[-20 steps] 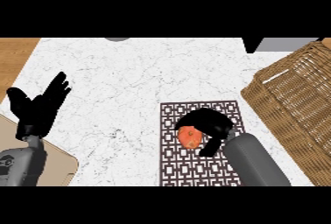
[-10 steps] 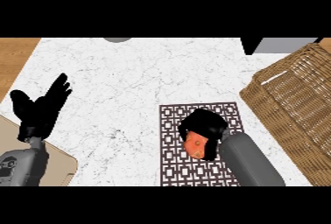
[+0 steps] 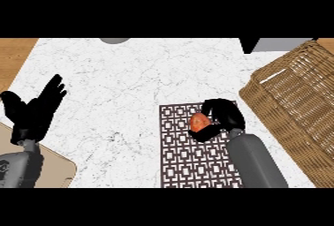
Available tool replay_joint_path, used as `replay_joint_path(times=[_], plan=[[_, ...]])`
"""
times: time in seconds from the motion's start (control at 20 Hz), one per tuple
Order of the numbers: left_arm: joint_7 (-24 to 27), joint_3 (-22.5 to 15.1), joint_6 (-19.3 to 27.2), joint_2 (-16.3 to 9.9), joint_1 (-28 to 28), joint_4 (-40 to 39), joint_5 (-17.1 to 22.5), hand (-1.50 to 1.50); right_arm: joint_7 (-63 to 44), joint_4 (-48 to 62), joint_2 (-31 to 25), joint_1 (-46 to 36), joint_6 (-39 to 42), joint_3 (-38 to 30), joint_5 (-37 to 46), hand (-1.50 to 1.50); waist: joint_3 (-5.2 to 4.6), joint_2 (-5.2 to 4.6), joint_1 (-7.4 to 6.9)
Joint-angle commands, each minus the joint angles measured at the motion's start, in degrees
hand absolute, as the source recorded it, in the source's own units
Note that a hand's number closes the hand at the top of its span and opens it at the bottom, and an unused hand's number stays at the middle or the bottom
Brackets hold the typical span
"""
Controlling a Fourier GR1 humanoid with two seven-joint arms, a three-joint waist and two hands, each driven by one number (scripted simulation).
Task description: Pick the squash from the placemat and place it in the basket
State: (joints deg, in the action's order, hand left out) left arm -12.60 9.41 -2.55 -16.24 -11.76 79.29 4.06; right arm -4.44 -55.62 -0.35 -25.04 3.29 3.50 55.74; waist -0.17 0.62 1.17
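Observation:
An orange squash (image 3: 198,122) shows over the dark patterned placemat (image 3: 189,163), with my right hand (image 3: 222,118) curled round it from the right; fingers and thumb hide part of it. Whether it rests on the mat or is lifted off it I cannot tell. The woven wicker basket (image 3: 297,101) stands at the right edge of the counter, just right of the hand. My left hand (image 3: 36,112) rests open at the left, fingers up, holding nothing.
The white marble counter (image 3: 130,79) spreads between the hands. A grey round object (image 3: 114,40) pokes in at the top edge, a grey box (image 3: 277,44) at the top right. A tan board (image 3: 46,170) lies at the lower left.
My right hand, shut on the squash, has shifted up and slightly right over the placemat, toward the basket. The left hand has barely moved.

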Motion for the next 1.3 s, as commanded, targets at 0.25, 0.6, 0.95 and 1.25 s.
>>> replay_joint_path(times=[0.25,0.6,0.95,1.25], plan=[[-1.0,-3.6,-0.5,2.5,-2.5,-0.1,-0.9,0.0,-28.3,-5.9,0.3,-7.4,-28.4,2.3,-12.9,1.5,0.37,-0.45,-5.15],[-0.4,-3.3,-0.1,2.1,-3.8,-2.3,-1.8,0.0,-49.5,-9.4,0.4,-17.3,-47.3,16.2,-0.7,1.5,-0.07,-0.11,-3.82],[-0.6,-1.8,-0.7,1.0,-1.6,-1.7,-0.8,0.0,-75.5,-10.1,0.3,-30.2,-38.3,18.0,13.7,1.5,-0.02,0.15,-2.11],[-1.7,-0.5,-0.9,0.1,-3.4,-1.7,0.0,0.0,-79.8,-10.2,0.3,-35.5,-30.2,13.8,20.3,1.5,0.1,-0.21,-1.47]])
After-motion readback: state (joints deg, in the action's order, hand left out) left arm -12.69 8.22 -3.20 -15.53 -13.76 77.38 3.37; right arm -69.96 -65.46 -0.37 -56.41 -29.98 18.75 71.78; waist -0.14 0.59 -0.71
